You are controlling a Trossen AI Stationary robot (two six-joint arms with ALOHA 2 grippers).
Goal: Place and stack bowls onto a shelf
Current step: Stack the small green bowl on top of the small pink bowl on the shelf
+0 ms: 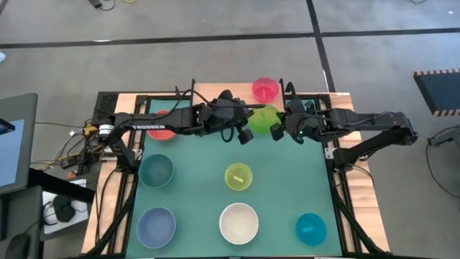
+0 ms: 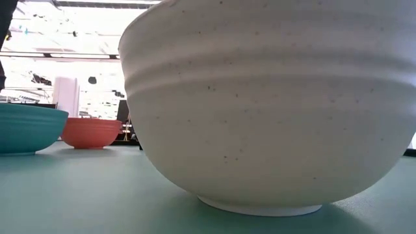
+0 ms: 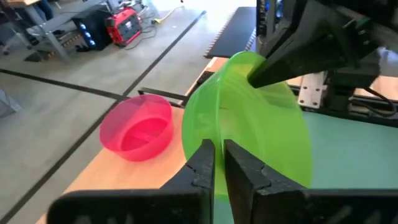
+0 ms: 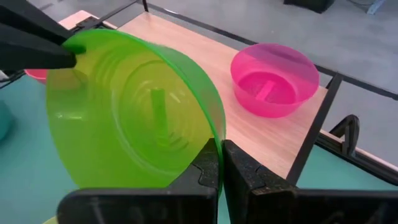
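Note:
A green bowl (image 1: 264, 117) is held tipped on edge between my two grippers, at the near edge of the light wood shelf (image 4: 186, 56). My left gripper (image 1: 246, 134) and my right gripper (image 1: 277, 130) are each shut on its rim, on opposite sides. A magenta bowl (image 1: 265, 89) stands on its base on the shelf top, just beyond the green bowl. The red bowl (image 1: 164, 126) sits under my left arm. On the green mat stand the dark teal (image 1: 156, 170), yellow-green (image 1: 238, 176), pale blue (image 1: 156, 225), white (image 1: 238, 223) and bright blue (image 1: 310, 228) bowls. My left gripper (image 3: 219, 158) pinches the green bowl's rim (image 3: 208, 134) between its two fingers, one on the inner wall and one on the outer. It comes from the table's left. The bowl stands steeply tipped, its hollow toward this wrist camera. My right gripper (image 4: 221, 162) pinches the opposite part of the rim (image 4: 214, 134), one finger inside the bowl and one outside. It comes from the table's right. The bowl's hollow faces this wrist camera. Whether the bowl's lowest edge rests on anything does not show.
The shelf top has bare wood (image 3: 124, 177) beside the magenta bowl (image 3: 138, 127). In the low view the white bowl (image 2: 273, 104) fills most of the picture, with the teal bowl (image 2: 26, 127) and red bowl (image 2: 91, 132) behind. Cables and a screen lie left of the table.

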